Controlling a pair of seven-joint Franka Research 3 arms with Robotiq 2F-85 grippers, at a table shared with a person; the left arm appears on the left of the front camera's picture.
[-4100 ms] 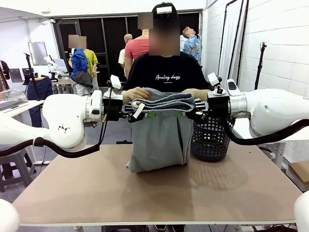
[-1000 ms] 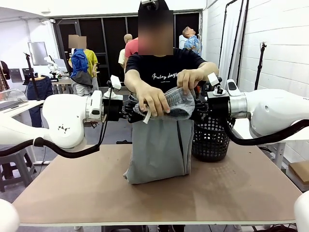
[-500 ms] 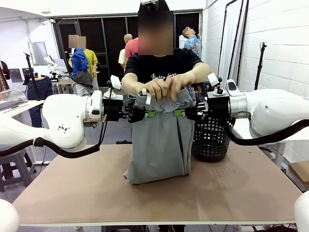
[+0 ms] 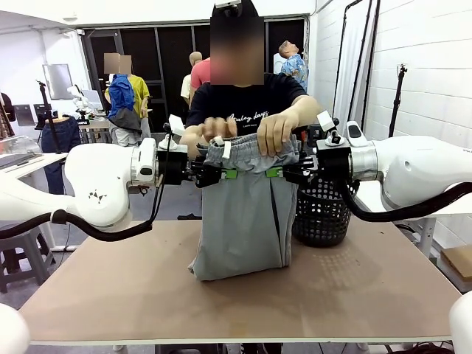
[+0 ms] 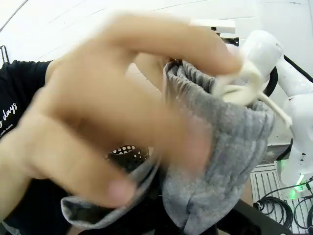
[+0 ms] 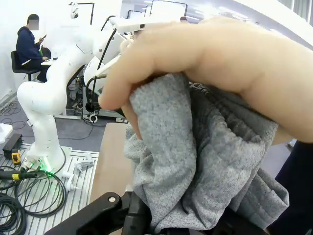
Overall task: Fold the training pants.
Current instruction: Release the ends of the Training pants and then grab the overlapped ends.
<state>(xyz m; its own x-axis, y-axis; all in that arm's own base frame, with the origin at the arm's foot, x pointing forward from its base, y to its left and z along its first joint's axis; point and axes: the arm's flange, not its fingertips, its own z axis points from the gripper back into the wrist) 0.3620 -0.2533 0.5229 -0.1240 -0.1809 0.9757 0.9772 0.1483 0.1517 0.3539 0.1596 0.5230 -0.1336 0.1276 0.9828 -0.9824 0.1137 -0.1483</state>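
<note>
I read the training pants (image 4: 243,221) at the centre of the front view, hanging with the long axis vertical. The gathered waistband (image 4: 247,145) points to 12 o'clock. The leg ends point to 6 o'clock and rest on the brown table (image 4: 369,287), bunching slightly toward 7 o'clock. The two legs lie together, one over the other.

The left gripper (image 4: 225,175) is clamped on the fabric just below the waistband, at the 9 o'clock side. The right gripper (image 4: 274,172) is clamped on it at the 3 o'clock side. Green pads press against the grey jersey on both.

The person's two hands grip the top edge of the waistband, one (image 4: 209,131) at 11 o'clock and one (image 4: 276,127) at 1 o'clock of the garment. In the left wrist view a blurred hand (image 5: 98,122) covers the fabric, and the white drawstring (image 5: 244,83) sits at 2 o'clock.

A black mesh basket (image 4: 324,217) stands at 3 o'clock of the pants, just beside them.

On the person's black T-shirt (image 4: 247,99), I can read "days" in white script. The word before it is partly covered.
</note>
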